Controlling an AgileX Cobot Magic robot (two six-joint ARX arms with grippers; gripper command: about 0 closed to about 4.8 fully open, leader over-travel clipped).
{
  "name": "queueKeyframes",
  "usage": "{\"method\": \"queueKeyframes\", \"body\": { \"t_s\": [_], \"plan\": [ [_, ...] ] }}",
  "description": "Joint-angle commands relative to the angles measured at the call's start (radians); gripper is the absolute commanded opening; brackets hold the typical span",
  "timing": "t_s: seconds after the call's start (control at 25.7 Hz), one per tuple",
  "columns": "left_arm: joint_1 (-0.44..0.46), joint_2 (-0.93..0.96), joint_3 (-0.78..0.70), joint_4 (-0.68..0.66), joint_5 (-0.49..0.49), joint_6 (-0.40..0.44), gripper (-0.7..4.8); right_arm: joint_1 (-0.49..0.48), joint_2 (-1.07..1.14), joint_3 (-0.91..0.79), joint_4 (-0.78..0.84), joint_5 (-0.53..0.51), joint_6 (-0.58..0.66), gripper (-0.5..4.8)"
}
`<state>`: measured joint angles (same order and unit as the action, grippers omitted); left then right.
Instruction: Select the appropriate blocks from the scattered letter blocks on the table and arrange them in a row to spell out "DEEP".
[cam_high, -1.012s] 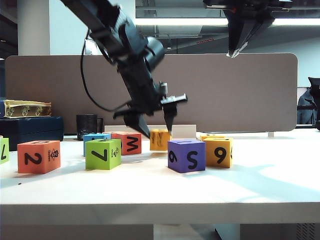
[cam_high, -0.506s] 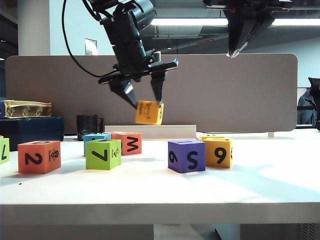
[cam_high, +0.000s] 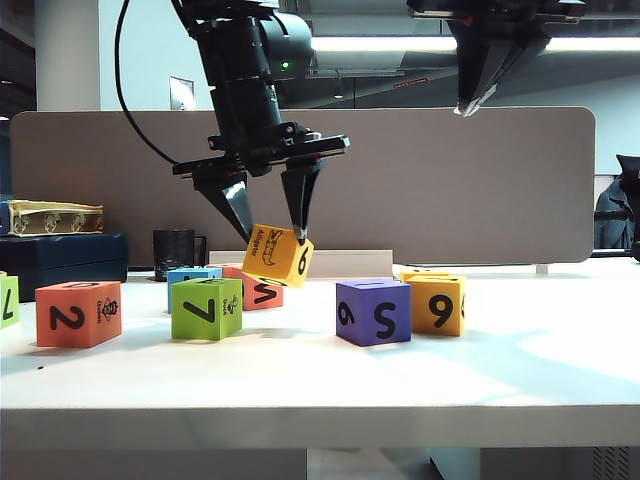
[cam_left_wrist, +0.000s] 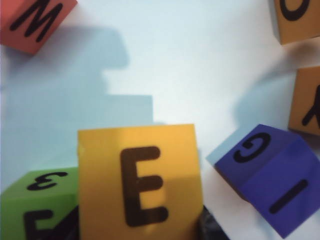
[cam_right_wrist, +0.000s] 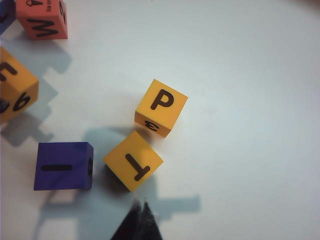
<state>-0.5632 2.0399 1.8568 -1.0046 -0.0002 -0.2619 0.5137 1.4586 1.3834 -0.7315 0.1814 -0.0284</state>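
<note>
Left gripper (cam_high: 270, 228): hangs above the bench left of centre in the exterior view, pointing down; its jaws are clamped on the yellow-orange alligator block (cam_high: 277, 255), one finger on each side of its top.
Yellow-orange alligator block: held tilted in the air, clear of the bench (cam_high: 320, 385); an alligator drawing and a "6" or "9" face the exterior camera, and in the left wrist view its upper face reads "E" (cam_left_wrist: 141, 182).
Right gripper (cam_high: 470, 100): high at the top right of the exterior view, well above the blocks; in the right wrist view its tips (cam_right_wrist: 140, 215) meet in a point, jaws closed on nothing.
Green "7" block (cam_high: 206, 308): on the bench, below and left of the held block.
Red-orange "2" block (cam_high: 77, 313): on the bench at the far left.
Red "M" block (cam_high: 262, 290): behind the green one, partly hidden by the held block.
Blue block (cam_high: 187, 275): behind the green one, mostly hidden.
Purple "S" block (cam_high: 373, 311): on the bench right of centre.
Yellow-orange "9" block (cam_high: 436, 304): just beside the purple one on its right; its top reads "T" (cam_right_wrist: 160, 107) in the right wrist view.
Yellow "P" block (cam_right_wrist: 133, 160): touching a corner of the "9" block.
</note>
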Motion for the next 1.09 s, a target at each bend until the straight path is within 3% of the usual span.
{"method": "queueKeyframes", "body": {
  "t_s": [0.04,0.9,1.09],
  "plan": [
    [-0.014,-0.007,0.001,-0.011,0.007,-0.037,2.58,0.002,-0.005,0.005,0.002,0.000,-0.002,-0.01],
    [-0.028,0.002,-0.072,0.021,0.005,-0.149,2.58,0.003,-0.005,0.005,-0.032,0.000,-0.002,-0.01],
    [-0.029,0.032,-0.072,0.016,0.050,-0.161,2.59,0.003,-0.005,0.005,-0.042,0.000,-0.002,-0.01]
  ]
}}
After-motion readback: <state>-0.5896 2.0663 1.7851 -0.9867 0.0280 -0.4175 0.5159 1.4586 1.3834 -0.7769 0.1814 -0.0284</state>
